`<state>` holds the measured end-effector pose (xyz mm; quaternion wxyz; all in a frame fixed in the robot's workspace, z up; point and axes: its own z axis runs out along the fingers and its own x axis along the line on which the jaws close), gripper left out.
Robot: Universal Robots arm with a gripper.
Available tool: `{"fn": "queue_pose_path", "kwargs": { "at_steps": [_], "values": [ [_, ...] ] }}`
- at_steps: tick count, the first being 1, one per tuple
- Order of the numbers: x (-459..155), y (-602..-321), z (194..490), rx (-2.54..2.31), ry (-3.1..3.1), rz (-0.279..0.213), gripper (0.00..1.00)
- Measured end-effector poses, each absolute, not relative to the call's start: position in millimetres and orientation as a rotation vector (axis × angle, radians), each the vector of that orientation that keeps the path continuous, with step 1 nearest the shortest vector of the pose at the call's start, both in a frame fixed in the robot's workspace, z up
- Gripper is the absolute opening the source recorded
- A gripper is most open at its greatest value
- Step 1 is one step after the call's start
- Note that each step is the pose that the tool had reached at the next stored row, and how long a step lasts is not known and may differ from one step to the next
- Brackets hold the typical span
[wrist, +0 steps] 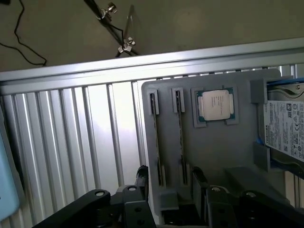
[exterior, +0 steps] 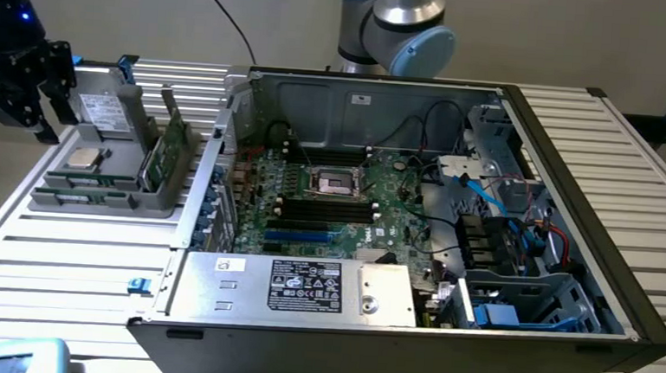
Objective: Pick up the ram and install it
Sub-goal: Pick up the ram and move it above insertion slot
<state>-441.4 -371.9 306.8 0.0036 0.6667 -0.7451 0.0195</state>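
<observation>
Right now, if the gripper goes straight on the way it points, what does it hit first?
Probably the gray tray, at the slots where the ram stands on edge, in line with the open gripper. Depth is unclear, so treat that as a guess.

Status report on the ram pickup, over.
Gripper hovering over the tray, jaws open. Ram standing in its tray slot, not gripped. Nothing between jaws and ram.

Matt grey plastic tray [wrist: 223,152] on ribbed, shiny metal table [wrist: 95,133]

Open room around the hand [wrist: 170,183] above the grey tray [wrist: 218,152]; computer case [exterior: 415,356] walls the exterior view's right
</observation>
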Motion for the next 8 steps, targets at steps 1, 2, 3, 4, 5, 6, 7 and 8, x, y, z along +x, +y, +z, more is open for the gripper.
{"fn": "queue_pose_path", "kwargs": {
  "at_steps": [1,2,3,4,5,6,7,8],
  "values": [
    [-441,-372,305,2.09,-2.335,0.061,0.49],
    [-441,-372,303,2.09,-2.335,0.061,0.49],
    [-441,-372,301,2.09,-2.335,0.061,0.49],
    [-441,-373,299,2.09,-2.335,0.061,0.49],
    [-440,-373,298,2.09,-2.335,0.061,0.49],
    [-440,-373,296,2.09,-2.335,0.061,0.49],
    [-439,-374,294,2.09,-2.335,0.061,0.49],
    [-438,-374,292,2.09,-2.335,0.061,0.49]
  ]
}}
